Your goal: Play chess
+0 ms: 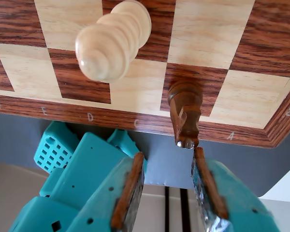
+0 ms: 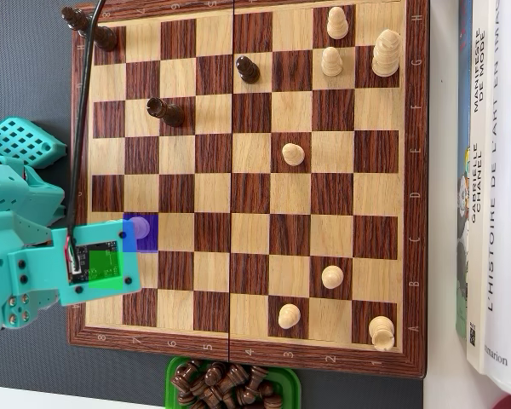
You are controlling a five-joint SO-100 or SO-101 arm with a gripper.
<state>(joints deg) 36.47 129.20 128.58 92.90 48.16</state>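
Wooden chessboard on a dark grey mat, books along the right edge in the overhead view. Teal arm sits over the board's left edge near the lower-left corner, with a blue-lit square just beside its camera block. Wrist view: gripper open, fingers apart and holding nothing; a dark knight stands on the dark square by the board's lettered edge, just ahead of the gap between the fingers, near the right finger's tip but not clamped. A light piece stands one row further in and to the left. Overhead view: dark pieces near the top-left corner and in the upper left part; light pieces clustered toward the top-right corner and lower right, one near the centre. Green tray touches the board's bottom edge, filled with a heap of dark pieces; count not readable.
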